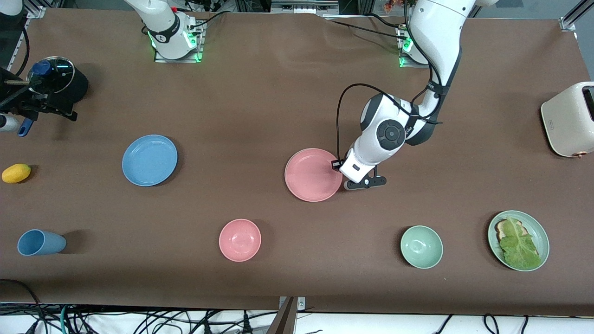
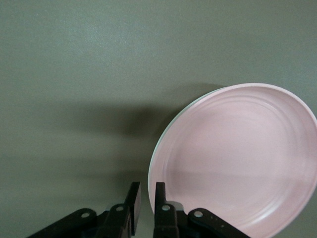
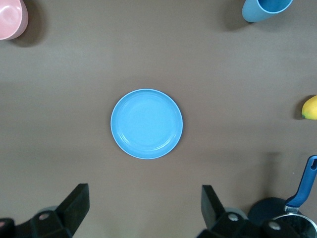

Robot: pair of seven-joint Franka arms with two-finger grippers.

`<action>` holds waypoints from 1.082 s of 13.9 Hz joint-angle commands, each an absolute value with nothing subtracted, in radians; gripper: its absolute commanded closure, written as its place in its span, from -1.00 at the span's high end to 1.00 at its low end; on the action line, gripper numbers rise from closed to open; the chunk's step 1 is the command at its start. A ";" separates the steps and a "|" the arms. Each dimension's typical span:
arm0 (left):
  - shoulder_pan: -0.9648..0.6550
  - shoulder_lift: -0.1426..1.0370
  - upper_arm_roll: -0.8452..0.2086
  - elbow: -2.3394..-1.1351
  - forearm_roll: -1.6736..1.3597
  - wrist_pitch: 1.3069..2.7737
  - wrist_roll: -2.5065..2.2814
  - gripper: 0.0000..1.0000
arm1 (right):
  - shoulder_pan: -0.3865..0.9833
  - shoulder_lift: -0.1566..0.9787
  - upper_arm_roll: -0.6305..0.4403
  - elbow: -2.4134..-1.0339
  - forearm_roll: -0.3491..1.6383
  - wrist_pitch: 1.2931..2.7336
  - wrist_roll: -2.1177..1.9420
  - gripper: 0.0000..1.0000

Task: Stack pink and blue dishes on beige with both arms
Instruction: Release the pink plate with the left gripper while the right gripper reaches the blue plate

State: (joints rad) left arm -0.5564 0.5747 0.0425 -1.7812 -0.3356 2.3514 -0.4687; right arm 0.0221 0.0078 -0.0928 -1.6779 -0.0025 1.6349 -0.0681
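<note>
Landmark: pink plate (image 1: 313, 175), lying flat near the middle of the brown desk (image 1: 260, 93).

Surroundings, from the right arm's end of the desk toward the left arm's end:
- Black pot with glass lid (image 1: 58, 83) and a yellow lemon (image 1: 16, 173) sat at the desk's edge, well apart from the pink plate.
- Blue tumbler (image 1: 41, 242) lay on its side, nearer the front camera than the lemon.
- Blue plate (image 1: 149, 160) lay flat and bare, well apart from the pink plate, toward the right arm's end.
- Pink bowl (image 1: 240, 240) was nearer the front camera than the pink plate; empty.
- Green bowl (image 1: 421, 247) was nearer the camera too, toward the left arm's end; empty.
- Green plate (image 1: 540, 234) carried toast (image 1: 503, 226) under a lettuce leaf (image 1: 519, 246).
- Cream toaster (image 1: 568, 119) stood at the left arm's end.
- Nothing lay between the two plates.

Claws:
- Right claw (image 3: 143, 210) hung high near the black pot, fingers spread wide, holding nothing. Its arm waited.
- Left claw (image 1: 364, 183) was down at the pink plate's rim on the side toward the left arm's end. In the left wrist view its fingers (image 2: 159, 201) stood nearly together with a thin gap, one just at the rim. A pale edge showed under the pink plate's rim there; what it was could not be told.
</note>
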 commanded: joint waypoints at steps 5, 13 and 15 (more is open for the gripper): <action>-0.558 0.562 0.061 -1.764 -0.299 2.336 -0.485 0.49 | 0.018 0.015 -0.094 -1.661 0.005 1.617 -0.060 1.00; -0.505 0.483 0.172 -1.749 -0.282 2.180 -0.243 0.98 | -0.017 0.138 -0.098 -1.672 0.005 1.623 -0.051 1.00; -0.463 0.480 0.189 -1.749 -0.282 2.157 -0.142 0.99 | -0.035 0.163 -0.098 -1.693 0.006 1.666 -0.055 1.00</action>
State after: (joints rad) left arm -0.4978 0.5000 0.1819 -1.7452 -0.3114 2.1921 -0.2274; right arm -0.0090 0.1385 -0.1052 -1.6884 -0.0027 1.6394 -0.0571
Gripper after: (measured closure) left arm 0.004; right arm 0.000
